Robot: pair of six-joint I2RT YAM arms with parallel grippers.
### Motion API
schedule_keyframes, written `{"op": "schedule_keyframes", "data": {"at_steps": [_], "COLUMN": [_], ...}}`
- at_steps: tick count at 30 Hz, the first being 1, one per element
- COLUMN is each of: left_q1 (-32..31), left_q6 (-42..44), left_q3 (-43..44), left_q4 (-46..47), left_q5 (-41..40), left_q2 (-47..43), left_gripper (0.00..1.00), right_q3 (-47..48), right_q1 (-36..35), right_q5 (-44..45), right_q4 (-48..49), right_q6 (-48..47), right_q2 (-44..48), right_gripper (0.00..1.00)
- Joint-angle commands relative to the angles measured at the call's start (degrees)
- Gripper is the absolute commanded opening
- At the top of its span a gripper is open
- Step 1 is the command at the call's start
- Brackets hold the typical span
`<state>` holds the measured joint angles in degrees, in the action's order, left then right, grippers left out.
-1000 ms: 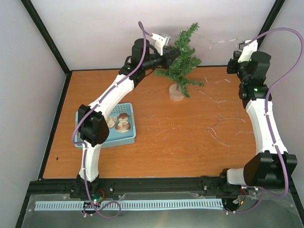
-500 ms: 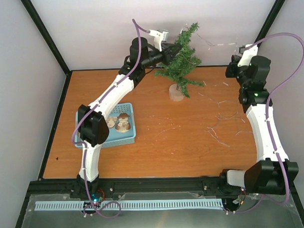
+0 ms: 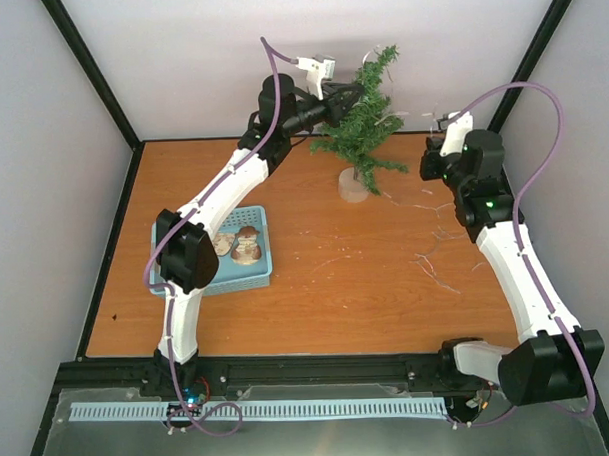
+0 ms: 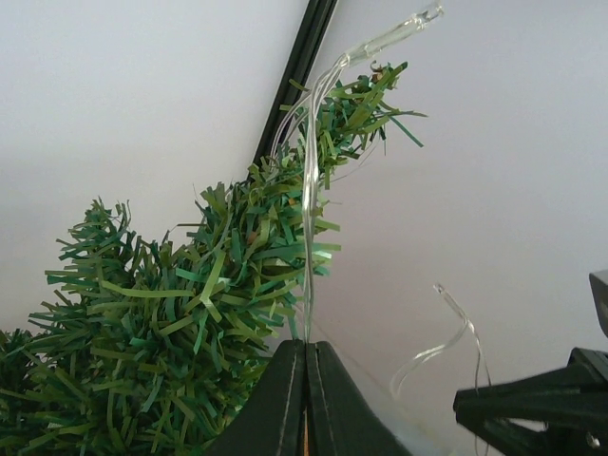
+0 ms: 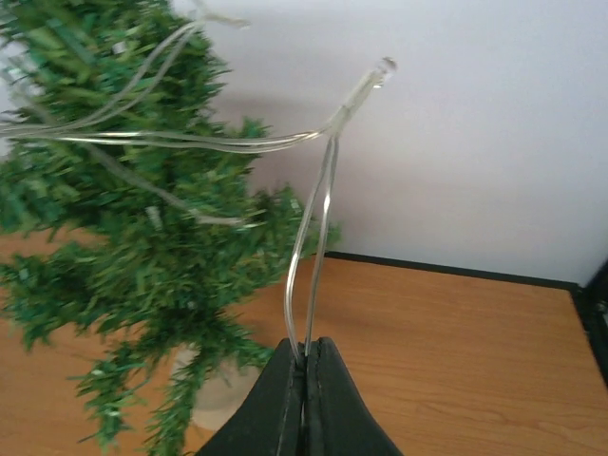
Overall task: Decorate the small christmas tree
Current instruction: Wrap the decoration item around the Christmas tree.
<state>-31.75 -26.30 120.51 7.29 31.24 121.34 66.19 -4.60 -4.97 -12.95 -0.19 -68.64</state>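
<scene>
The small christmas tree (image 3: 362,131) stands at the far edge of the table (image 3: 367,296), with a clear light string (image 4: 308,190) running past its top. The left gripper (image 4: 306,353) and the right gripper (image 5: 306,369) each pinch that string, jaws closed.

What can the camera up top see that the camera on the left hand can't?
Only the top camera shows the orange table, the blue basket and the round pale base under the trunk. Only the left wrist camera shows, close up, the left gripper pinched shut on a clear light wire with a tiny bulb at the top. Both show the small christmas tree and its green branches.
</scene>
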Motion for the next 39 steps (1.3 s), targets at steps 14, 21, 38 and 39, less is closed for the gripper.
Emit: {"op": "schedule_keyframes", "data": {"at_steps": [14, 21, 38, 39], "left_q1": [0.37, 0.37, 0.12, -0.01], "left_q6": [3.27, 5.16, 15.7, 16.43], "left_q3": [-0.37, -3.46, -32.42, -35.23], "left_q4": [-2.67, -3.41, 2.41, 3.79], "left_q5": [-1.78, -2.27, -2.9, -2.7], "left_q2": [-2.56, -6.72, -25.44, -26.83], "left_gripper": [0.25, 0.44, 0.51, 0.51], "right_q3": [-2.96, -2.98, -4.04, -4.1], "right_q1": [-8.58, -8.85, -11.28, -11.3], "right_q5": [-1.02, -4.99, -15.33, -15.82], "right_q4": [3.18, 4.8, 11.69, 12.32], "right_q6": [-0.34, -0.08, 5.1, 5.83], "right_q2": [-1.14, -1.84, -3.25, -3.3], "right_gripper": [0.03, 0.03, 0.03, 0.03]}}
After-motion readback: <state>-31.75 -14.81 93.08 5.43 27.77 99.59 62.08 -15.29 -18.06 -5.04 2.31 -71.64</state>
